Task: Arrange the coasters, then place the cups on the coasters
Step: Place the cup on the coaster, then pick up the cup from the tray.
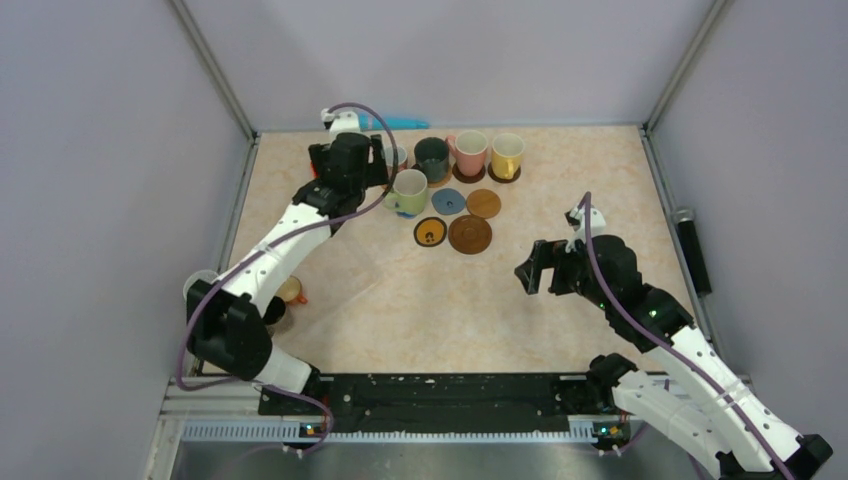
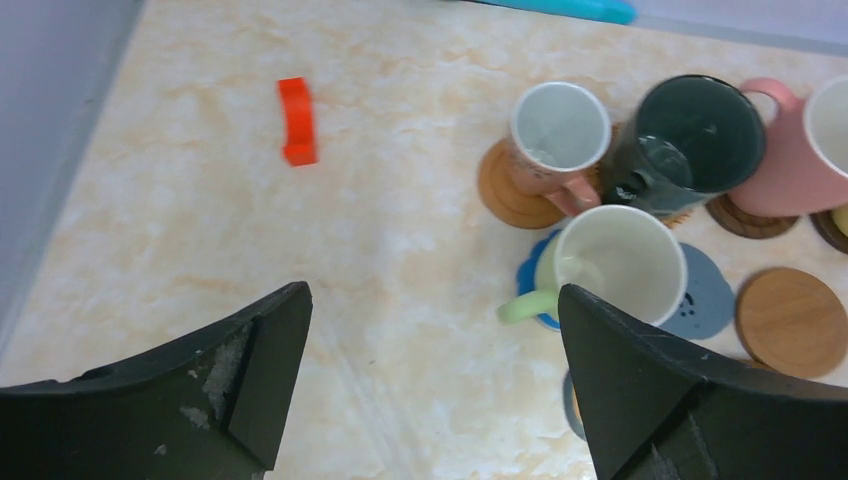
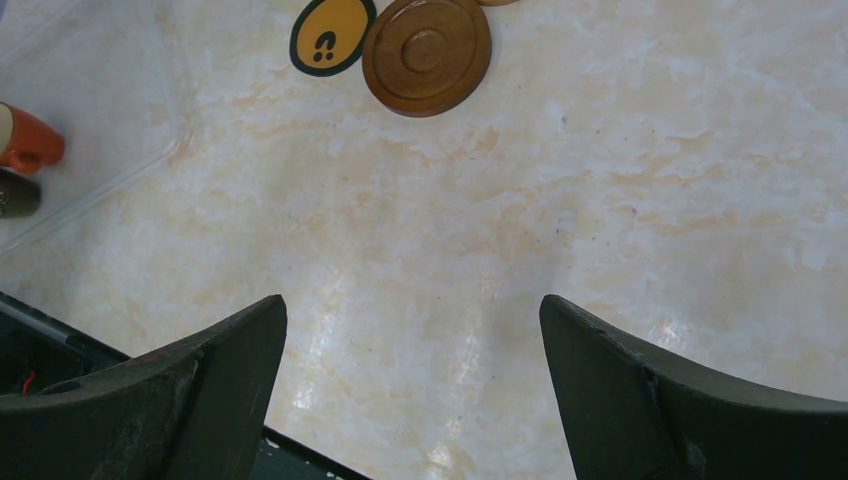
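Observation:
A pale green cup (image 2: 617, 263) stands on a bright blue scalloped coaster (image 2: 530, 283). My left gripper (image 2: 433, 320) is open just left of it, with only bare table between its fingers. Behind are a salmon-pink cup (image 2: 558, 135) on a tan coaster (image 2: 503, 195), a dark cup (image 2: 693, 135), a pink cup (image 1: 469, 153) and a yellow cup (image 1: 506, 155). Bare coasters lie near: grey-blue (image 1: 448, 201), tan (image 1: 483, 203), black-rimmed (image 1: 430, 232) and dark brown (image 1: 469, 234). My right gripper (image 1: 533, 268) hovers open and empty, right of them.
A small red block (image 2: 297, 120) lies on the table to the far left. An orange cup (image 3: 28, 140) sits in a clear tray (image 3: 95, 95) at the left edge. A teal object (image 1: 390, 122) lies along the back wall.

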Robot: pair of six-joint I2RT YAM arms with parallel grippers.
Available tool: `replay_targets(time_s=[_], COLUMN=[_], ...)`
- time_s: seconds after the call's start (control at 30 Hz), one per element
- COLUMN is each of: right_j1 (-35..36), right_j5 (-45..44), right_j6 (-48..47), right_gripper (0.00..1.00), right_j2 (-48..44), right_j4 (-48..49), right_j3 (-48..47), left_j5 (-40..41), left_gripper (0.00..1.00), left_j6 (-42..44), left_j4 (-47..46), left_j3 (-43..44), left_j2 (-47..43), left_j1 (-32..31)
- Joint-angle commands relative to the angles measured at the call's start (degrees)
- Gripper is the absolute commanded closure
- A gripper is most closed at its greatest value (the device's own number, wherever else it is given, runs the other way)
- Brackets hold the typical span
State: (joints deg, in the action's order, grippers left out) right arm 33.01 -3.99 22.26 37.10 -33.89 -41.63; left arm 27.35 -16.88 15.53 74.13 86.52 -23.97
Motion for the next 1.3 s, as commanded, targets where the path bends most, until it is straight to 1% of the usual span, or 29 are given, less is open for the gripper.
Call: replay_targets(time_s=[0.0,0.1,0.2,0.27,0.33,0.47,0.53,0.63,0.73,0.9,1.03,1.27], right_j1=[0.55,0.55,0.56,0.59,0.56,0.56,0.56,0.57,0.58,0.56,0.51,0.56], right_j5=[0.27,0.68,1.06,1.3,1.43,1.73,1.72,1.76,1.79,2.06,2.31,2.44], right_j6=[0.23,0.23,0.15,0.17,0.15,0.12,0.1,0.11,0.03,0.07,0.03,0.14], right_gripper=[0.04,0.04,0.04,0.04,0.04,0.04,0.04,0.04,0.04,0.04,0.04,0.04], right_j2=[-0.89,-0.96,-1.29,-1.46,-1.68,-1.76,-1.77,-1.89,-1.89,-1.89,-2.08,-2.51], right_j4=[2.34,2.42,2.45,2.53,2.64,2.67,2.65,2.6,2.69,2.72,2.7,2.71], right_j3=[0.21,0.23,0.23,0.23,0.31,0.25,0.24,0.29,0.32,0.3,0.32,0.32], left_j5=[12.41,17.8,18.83,18.88,19.11,21.01,21.33,21.66,23.79,23.4,21.01,16.27], left_gripper=[0.01,0.01,0.02,0.04,0.09,0.24,0.3,0.35,0.39,0.4,0.39,0.39], left_j6=[-3.78,-8.63,-13.05,-15.39,-17.84,-24.26,-27.05,-30.1,-31.94,-33.47,-32.26,-32.92], left_j4=[5.44,10.73,14.27,14.9,15.41,16.33,17.29,19.36,21.74,22.38,19.82,19.06], left_j3=[-2.21,-3.3,-5.15,-7.13,-9.28,-13.89,-15.28,-16.15,-16.28,-17.17,-18.37,-19.28], left_j2=[-5.48,-8.18,-10.38,-12.23,-14.26,-18.29,-19.92,-21.08,-21.14,-21.21,-20.5,-17.35], left_j1=[0.99,3.15,6.85,9.4,12.1,17.17,20.14,25.2,29.24,36.57,41.15,46.01])
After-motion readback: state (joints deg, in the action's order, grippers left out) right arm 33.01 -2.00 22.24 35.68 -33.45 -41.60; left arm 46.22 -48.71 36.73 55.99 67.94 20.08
